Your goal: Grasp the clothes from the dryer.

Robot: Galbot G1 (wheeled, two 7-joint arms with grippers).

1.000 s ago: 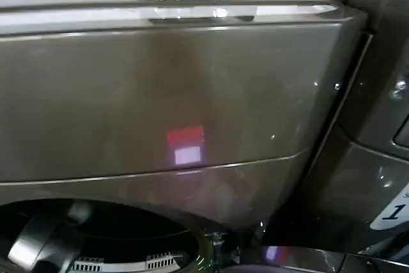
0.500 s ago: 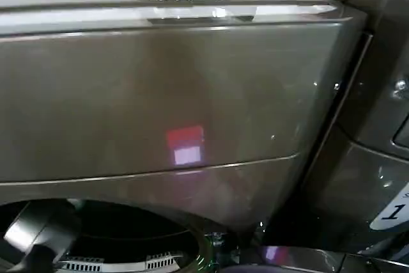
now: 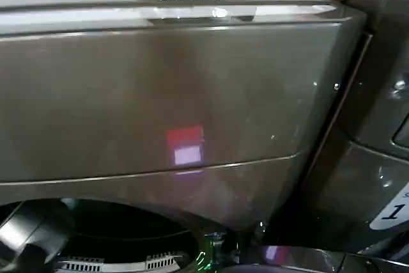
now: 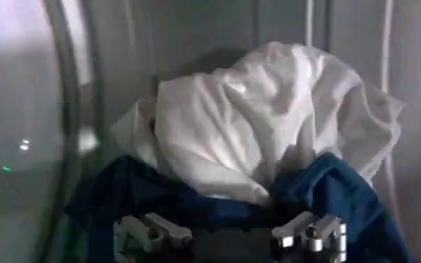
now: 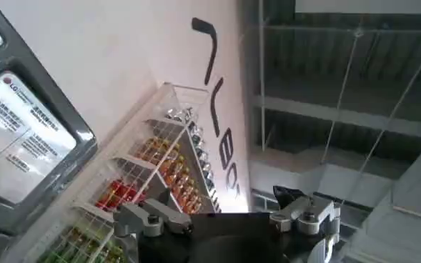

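One bundle of clothes (image 4: 267, 164) lies inside the dryer (image 3: 172, 94) drum, white-grey piece heaped on top, navy fabric spread beneath and toward the camera. Left gripper (image 4: 230, 232) is inside the drum, fingers apart, tips just at the near edge of the navy cloth; no fabric seen between them, so grasp not yet made. Head view shows left arm (image 3: 29, 238) entering the porthole at lower left, w/ dryer's plain front panel above. Right gripper (image 5: 224, 218) is raised well clear of the work, fingers apart, nothing held, aimed up toward a wall w/ a wire rack (image 5: 146, 171) of coloured items; idle. Assessment: approach approx. complete; closing on the bundle and withdrawal through the opening remain. Risk: only the navy layer gets pinched, white piece stays behind.
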